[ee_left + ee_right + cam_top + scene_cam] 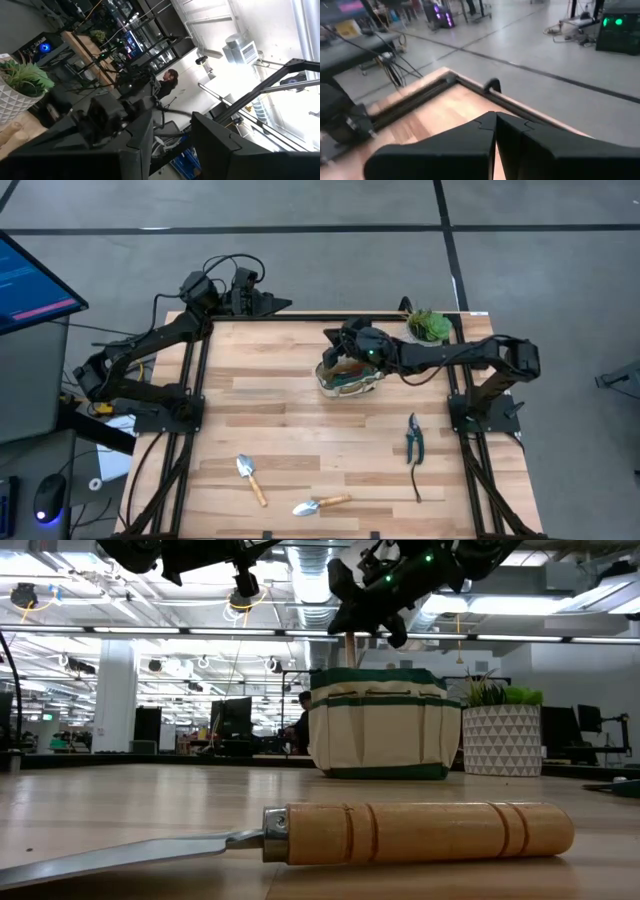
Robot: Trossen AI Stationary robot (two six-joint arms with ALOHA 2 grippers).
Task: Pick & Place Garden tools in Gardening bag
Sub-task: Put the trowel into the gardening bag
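hovering just right of centre in the high view, the right gripper [345, 340], fingers pressed together, hangs over the beige green-trimmed fabric bag [347, 377]; wooden-handled trowels [250, 478] lie lower centre, dark shears [412, 442] lower right.

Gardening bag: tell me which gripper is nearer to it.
Right. The right gripper hovers just above the gardening bag; the left gripper waits off at the table's far edge.

Bright overhead lighting; wrist views blurred, glare.
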